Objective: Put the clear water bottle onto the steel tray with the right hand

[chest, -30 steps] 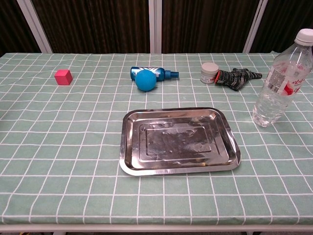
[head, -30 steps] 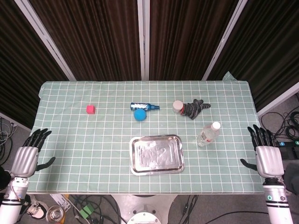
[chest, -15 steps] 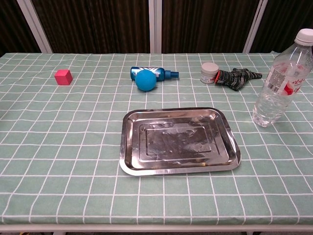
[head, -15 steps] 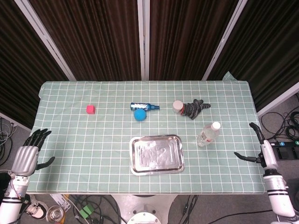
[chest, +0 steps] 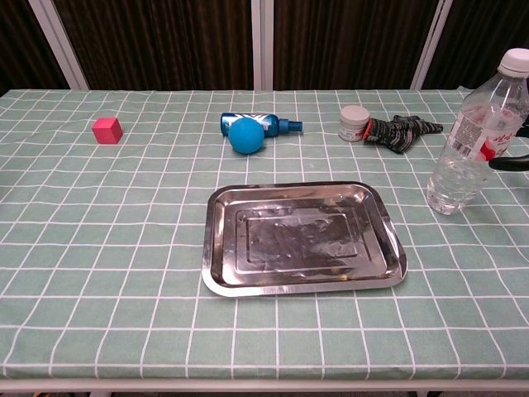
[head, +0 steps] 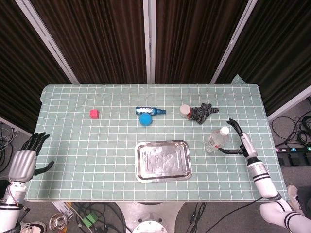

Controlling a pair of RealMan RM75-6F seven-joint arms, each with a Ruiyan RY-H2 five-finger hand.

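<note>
The clear water bottle (head: 216, 140) (chest: 474, 132) with a white cap stands upright on the table, right of the steel tray (head: 163, 160) (chest: 302, 238). My right hand (head: 239, 140) is over the table just right of the bottle, fingers spread and apart, holding nothing; a dark fingertip (chest: 509, 163) shows at the right edge of the chest view beside the bottle. My left hand (head: 24, 161) hangs off the table's left edge, fingers apart and empty. The tray holds nothing.
A blue ball (head: 145, 119) and a blue spray bottle (head: 150, 111) lie behind the tray. A small white jar (head: 185, 111) and a dark glove (head: 204, 112) sit behind the water bottle. A red cube (head: 94, 114) is at the far left.
My right hand has swung in from beyond the table's right edge to just beside the bottle. The left hand has drifted slightly outward. The bottle has not moved.
</note>
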